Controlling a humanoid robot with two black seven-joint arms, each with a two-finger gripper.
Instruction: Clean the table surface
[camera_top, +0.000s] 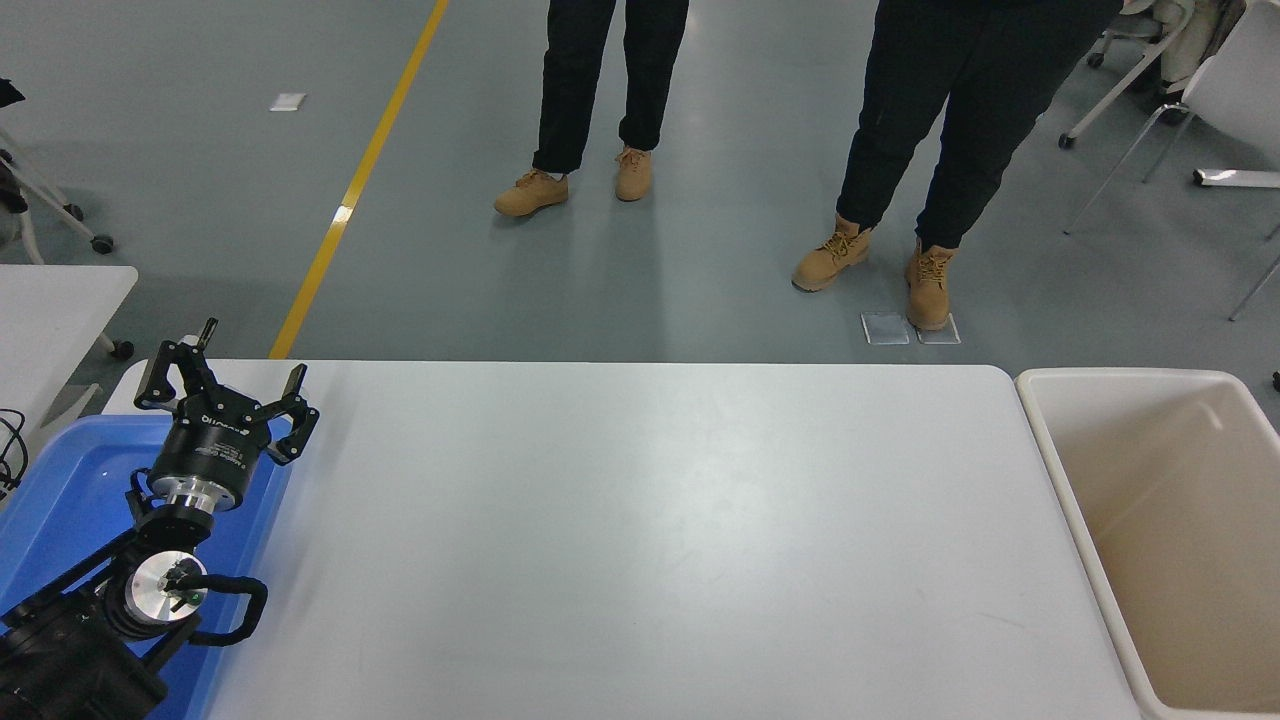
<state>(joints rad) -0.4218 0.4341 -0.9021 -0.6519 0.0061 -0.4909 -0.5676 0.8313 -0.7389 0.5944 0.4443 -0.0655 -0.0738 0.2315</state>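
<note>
Left black gripper (222, 388) hangs with its fingers spread apart, holding nothing, above the blue plastic bin (62, 480), whose lower part the arm hides. To the gripper's right spreads the plain matte white table surface (640, 540). Beyond its far right end sits a beige plastic bin (1150, 520), cut off by the picture edge. Two people (930, 140) stand ahead, seen only from the legs down.

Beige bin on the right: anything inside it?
Nothing shows inside the beige bin: only bare walls and floor. Its near right part is cut off by the picture's edge, so that part cannot be checked. The left gripper is parked over the blue bin.
</note>
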